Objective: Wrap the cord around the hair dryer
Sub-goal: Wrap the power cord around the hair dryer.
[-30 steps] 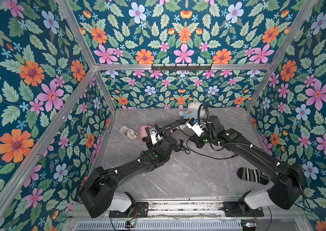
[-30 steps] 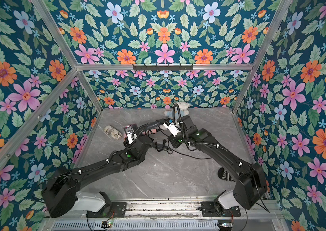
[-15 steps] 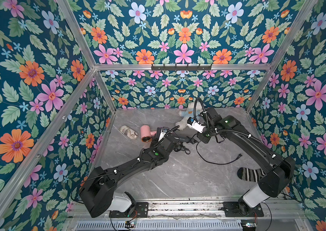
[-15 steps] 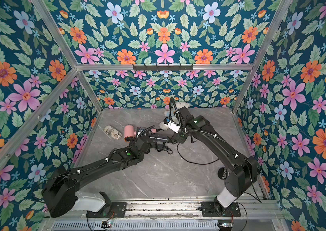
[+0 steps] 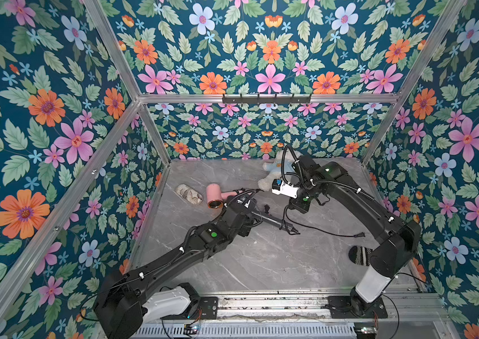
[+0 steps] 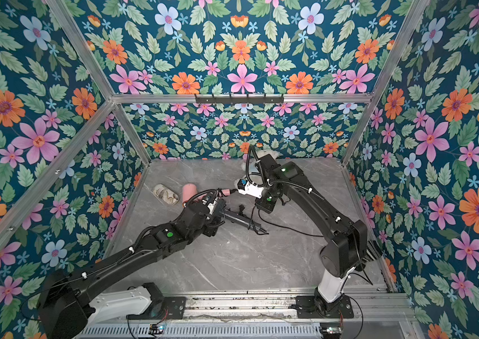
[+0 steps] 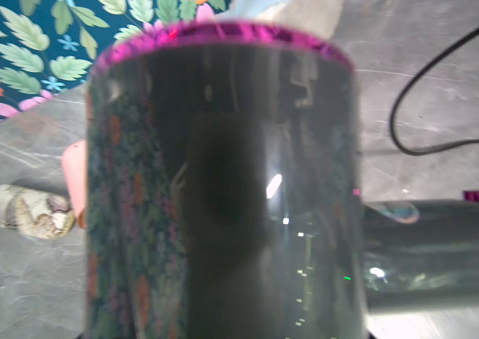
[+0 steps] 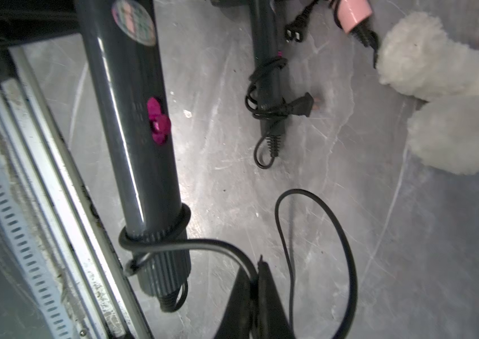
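Grey hair dryer sits clamped in outstretched left pincer; right pincer, angled downward, pinches cord.

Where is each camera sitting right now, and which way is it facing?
Top views: high above the front edge, looking down and back across the table; left arm and right arm show from base to wrist.
Left wrist: right up against the dark hair dryer, which fills the picture; no arm shows.
Right wrist: above the table, looking past the right end effector, shut on the cord.
Shared: all views show the dark hair dryer.
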`<action>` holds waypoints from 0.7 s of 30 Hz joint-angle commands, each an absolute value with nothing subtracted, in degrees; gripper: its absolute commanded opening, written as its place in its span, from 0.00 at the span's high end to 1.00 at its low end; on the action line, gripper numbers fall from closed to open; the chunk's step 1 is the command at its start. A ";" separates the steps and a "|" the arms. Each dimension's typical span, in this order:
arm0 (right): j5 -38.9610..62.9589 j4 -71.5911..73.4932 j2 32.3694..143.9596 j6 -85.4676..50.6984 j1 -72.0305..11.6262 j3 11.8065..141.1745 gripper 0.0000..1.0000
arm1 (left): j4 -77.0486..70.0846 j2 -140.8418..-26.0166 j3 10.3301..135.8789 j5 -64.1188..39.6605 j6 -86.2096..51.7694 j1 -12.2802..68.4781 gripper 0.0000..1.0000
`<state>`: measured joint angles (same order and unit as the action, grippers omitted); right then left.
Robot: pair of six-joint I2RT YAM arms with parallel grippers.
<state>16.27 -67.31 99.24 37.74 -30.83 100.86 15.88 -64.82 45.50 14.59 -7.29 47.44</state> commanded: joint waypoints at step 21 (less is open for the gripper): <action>43.07 -18.17 89.23 11.60 -20.68 72.55 0.69 | -9.84 -52.58 40.63 9.53 -20.90 47.56 1.00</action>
